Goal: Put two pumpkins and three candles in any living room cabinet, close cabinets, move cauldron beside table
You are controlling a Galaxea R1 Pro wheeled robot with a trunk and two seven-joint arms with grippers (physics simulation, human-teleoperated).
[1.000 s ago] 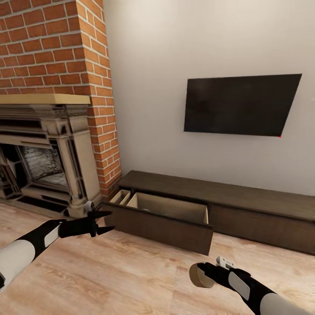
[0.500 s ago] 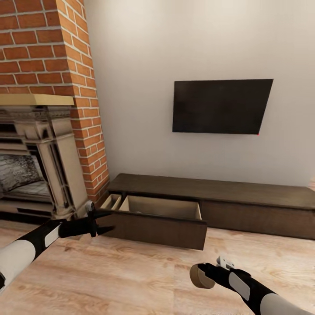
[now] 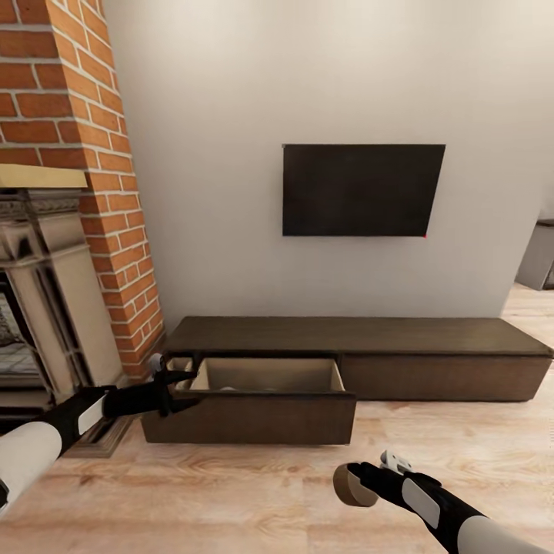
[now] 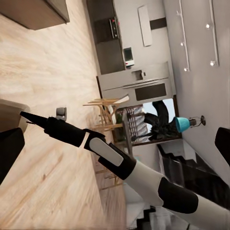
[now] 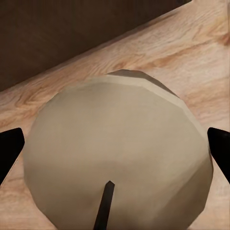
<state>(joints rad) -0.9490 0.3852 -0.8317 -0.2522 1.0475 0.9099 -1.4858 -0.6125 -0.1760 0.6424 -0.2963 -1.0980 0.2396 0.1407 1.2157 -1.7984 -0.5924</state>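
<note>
The view has swung right since the earlier pictures: the fireplace (image 3: 38, 308) has slid toward the left edge and the cabinet (image 3: 362, 335) now sits square ahead, which reads as the robot turning, not the things shifting. Both arms hold the same pose in the picture as before.

The cabinet's left drawer (image 3: 254, 400) stands pulled out, its pale inside open to the top; something small and pale at its back wall is too faint to name. The right front is shut.

The right gripper (image 3: 348, 485) has a candle (image 5: 117, 153) held between its fingers (image 5: 9, 148), which bear on its sides, wick toward the wrist camera. It hangs over the floor, short of the drawer and to its right. The left gripper (image 3: 181, 388) has its fingers spread and empty, just beside the drawer's left front corner.

The step looks to be dropping this candle in. To do it well, I judge the base should close in first, then the right arm should lift over the drawer's front edge, centre above the opening, and release low so the candle does not roll or tip.
</note>
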